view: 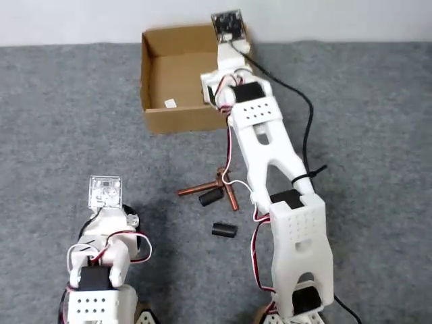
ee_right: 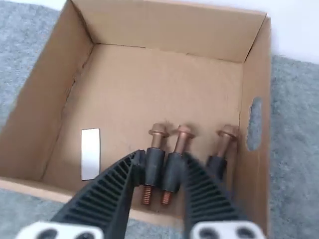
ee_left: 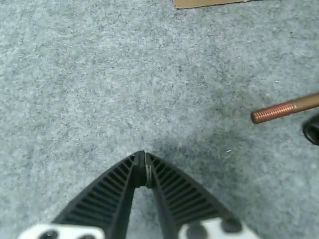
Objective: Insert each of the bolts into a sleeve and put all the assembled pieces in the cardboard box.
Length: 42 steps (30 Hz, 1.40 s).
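Just between right fingers (ee_right: pixel 115 183), two sleeved bolts (ee_right: pixel 175 169)

Grey carpeted table (view: pixel 67 121) bears cardboard box (view: pixel 177 120), loose bolts (view: pixel 192 191), black sleeves (view: pixel 224 230).

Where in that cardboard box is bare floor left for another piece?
Cardboard box: bare floor between the bolt heads and the opposite wall, and around the white label. Crowded along the robot-side wall, where three sleeved bolts lie by the right gripper.
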Tool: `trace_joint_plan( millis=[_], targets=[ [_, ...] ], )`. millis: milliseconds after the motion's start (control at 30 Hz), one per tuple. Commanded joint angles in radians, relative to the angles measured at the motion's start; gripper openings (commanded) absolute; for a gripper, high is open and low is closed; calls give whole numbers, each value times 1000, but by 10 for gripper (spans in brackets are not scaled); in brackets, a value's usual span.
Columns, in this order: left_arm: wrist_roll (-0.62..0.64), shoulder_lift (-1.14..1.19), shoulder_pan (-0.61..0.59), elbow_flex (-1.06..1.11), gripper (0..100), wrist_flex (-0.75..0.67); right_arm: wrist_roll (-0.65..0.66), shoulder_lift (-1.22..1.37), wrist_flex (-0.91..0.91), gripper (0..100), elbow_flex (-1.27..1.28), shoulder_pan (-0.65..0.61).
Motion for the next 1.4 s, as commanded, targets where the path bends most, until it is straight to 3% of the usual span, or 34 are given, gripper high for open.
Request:
trace_joint_plan(
  millis=[0,533,767,933,1133,1367],
  targets=[
    [-5,-8,-6,-7,5,-28,-8,-21,96,14,-123,-7],
    [-5,-8,-6,-7,6,-28,-68,-19,863,8,-503,-42],
    [-5,-8,-6,-7,6,-29,-66,-82,891,8,-502,-67],
    [-5,-8,-6,-7,6,-29,2,-232,892,8,-334,-93],
    [-5,-8,-8,-7,6,-29,169,-536,891,8,84,-111],
    [-5,-8,-83,-7,6,-66,261,-835,891,9,543,-111]
  ],
)
